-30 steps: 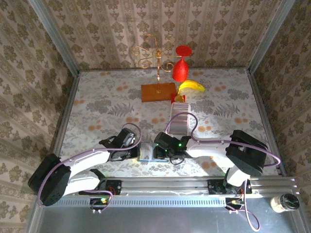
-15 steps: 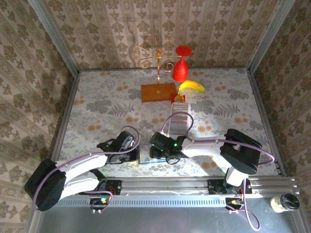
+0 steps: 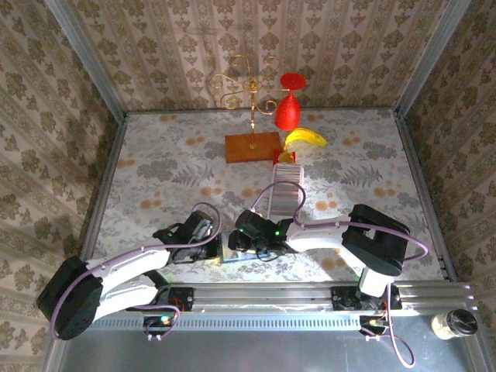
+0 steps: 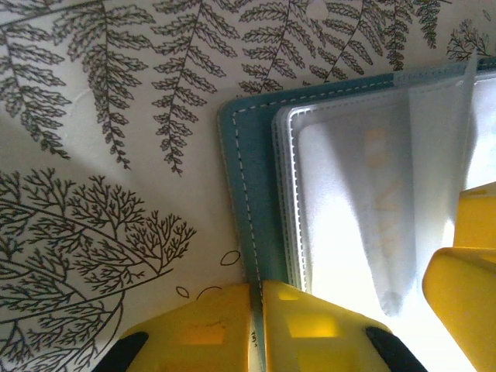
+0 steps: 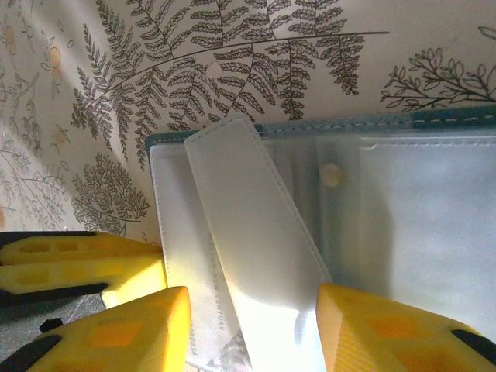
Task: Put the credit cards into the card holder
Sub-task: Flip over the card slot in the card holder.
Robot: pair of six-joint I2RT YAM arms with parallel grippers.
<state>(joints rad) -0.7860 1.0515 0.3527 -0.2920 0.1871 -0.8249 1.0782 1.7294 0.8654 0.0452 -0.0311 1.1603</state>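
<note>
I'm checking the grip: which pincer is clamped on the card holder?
The left pincer: it is shut on the card holder's teal edge, whereas the right pincer stands open astride the pale flap.

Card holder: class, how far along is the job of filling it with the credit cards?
Done: the card holder lies open on the table, clear sleeves showing. In hand: the left gripper pinches its teal edge; the right gripper, jaws apart, straddles a white flap. Left: the credit cards sit in their row farther back; neither gripper holds one.
</note>
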